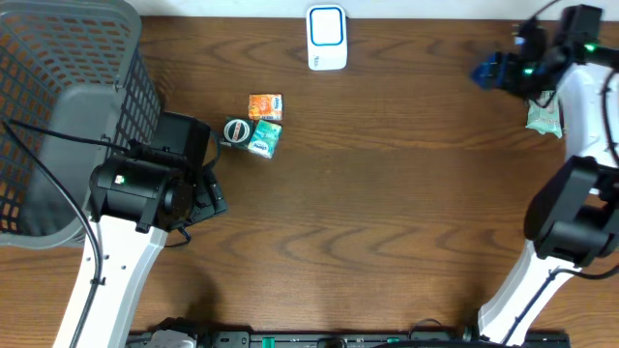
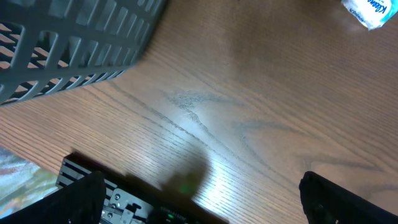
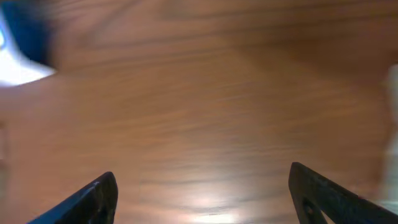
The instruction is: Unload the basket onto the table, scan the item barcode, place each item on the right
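The white scanner [image 1: 327,38] with a blue face stands at the table's far edge; it shows as a blurred white and blue shape, the scanner [image 3: 13,59], at the left of the right wrist view. An orange packet [image 1: 265,105], a round tin [image 1: 237,130] and a teal packet [image 1: 264,141] lie together left of centre. A pale green packet [image 1: 545,118] lies at the far right, beside the right arm. My right gripper [image 1: 489,72] [image 3: 202,199] hovers open over bare wood, nothing between its fingers. My left gripper [image 1: 215,193] [image 2: 202,199] is wide open and empty, just below the tin.
A grey mesh basket [image 1: 68,106] [image 2: 68,43] fills the left end of the table. A white packet with blue lettering [image 2: 371,12] shows at the top right of the left wrist view. A black rail [image 1: 338,338] runs along the front edge.
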